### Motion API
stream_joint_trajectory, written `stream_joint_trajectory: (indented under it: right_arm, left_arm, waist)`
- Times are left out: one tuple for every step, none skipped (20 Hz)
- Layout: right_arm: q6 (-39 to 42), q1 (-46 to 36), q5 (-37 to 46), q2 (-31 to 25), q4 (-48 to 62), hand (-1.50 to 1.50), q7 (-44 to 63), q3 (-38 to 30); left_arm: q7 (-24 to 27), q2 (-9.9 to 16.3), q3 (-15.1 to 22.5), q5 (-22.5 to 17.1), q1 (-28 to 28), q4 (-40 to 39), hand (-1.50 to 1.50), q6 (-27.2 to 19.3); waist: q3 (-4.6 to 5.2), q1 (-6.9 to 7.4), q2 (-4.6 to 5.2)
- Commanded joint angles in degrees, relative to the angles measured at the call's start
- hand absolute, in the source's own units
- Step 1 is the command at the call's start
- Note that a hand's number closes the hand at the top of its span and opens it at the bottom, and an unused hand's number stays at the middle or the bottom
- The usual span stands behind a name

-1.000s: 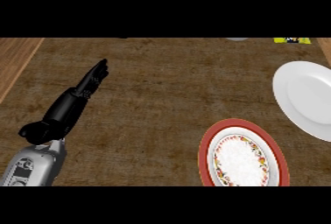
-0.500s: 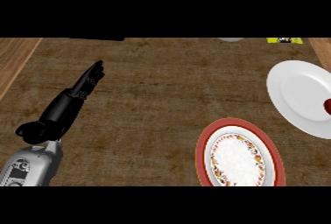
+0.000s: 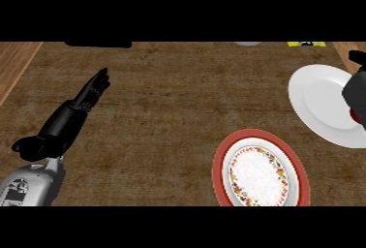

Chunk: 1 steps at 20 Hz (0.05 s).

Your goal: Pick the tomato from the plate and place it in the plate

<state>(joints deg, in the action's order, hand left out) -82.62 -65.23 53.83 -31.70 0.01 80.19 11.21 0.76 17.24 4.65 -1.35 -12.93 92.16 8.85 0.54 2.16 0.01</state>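
Two round plates sit on my brown, rough-grained counter [image 3: 178,106]: a plain white plate [image 3: 318,104] at the far right and a red-rimmed plate [image 3: 261,169] with a patterned border nearer me. My left hand [image 3: 89,94] rests at the left, its black fingers straight and relaxed. My right hand [image 3: 355,92] shows at the right edge over the white plate; I cannot tell its state. A sliver of the red tomato [image 3: 354,115] peeks out beneath it, on the white plate.
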Motion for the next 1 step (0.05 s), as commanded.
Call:
stream_joint_trajectory:
  right_arm:
    - [-3.16,-1.3,0.88,3.06,-0.01,-1.5,5.47,0.89]
  left_arm:
    - [1.2,0.22,-0.33,0.66,1.96,-0.87,0.0,-0.27]
  waist:
    - [-0.03,-0.3,0.01]
